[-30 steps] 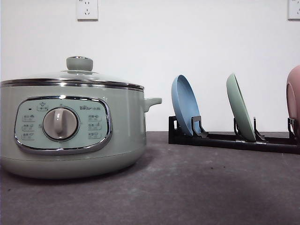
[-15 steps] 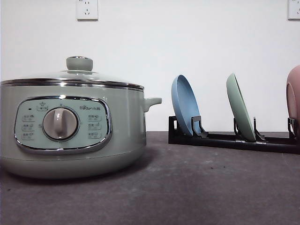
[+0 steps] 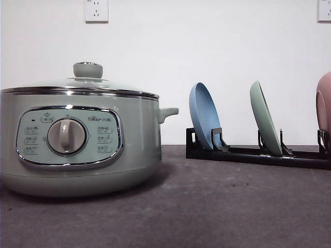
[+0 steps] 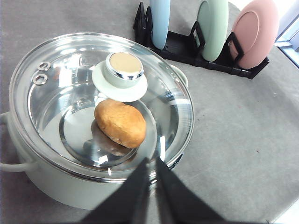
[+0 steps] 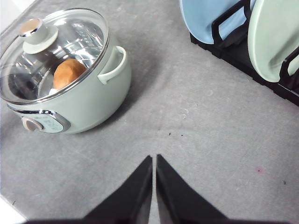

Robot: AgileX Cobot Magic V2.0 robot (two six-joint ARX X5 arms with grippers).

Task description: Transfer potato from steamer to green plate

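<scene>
Potato (image 4: 120,123) lies inside the steamer (image 3: 77,150), seen through the glass lid (image 4: 70,93) that sits shut on the pot, its knob (image 4: 123,68) just beside the potato. The steamer stands at the left of the grey surface (image 3: 217,206), its dial (image 3: 66,136) facing near and a small handle (image 3: 168,112) pointing right. To the right and farther back, a black rack (image 3: 248,153) holds three plates on edge: blue plate (image 3: 204,116) at the left, green plate (image 3: 265,118) in the middle, pink plate (image 3: 324,106) at the right. The left pincer (image 4: 150,179) hovers over the near rim of the lid, fingers nearly together, holding nothing. The right pincer (image 5: 153,179) hangs above bare surface between steamer and rack, fingers likewise almost touching, with nothing between them.
</scene>
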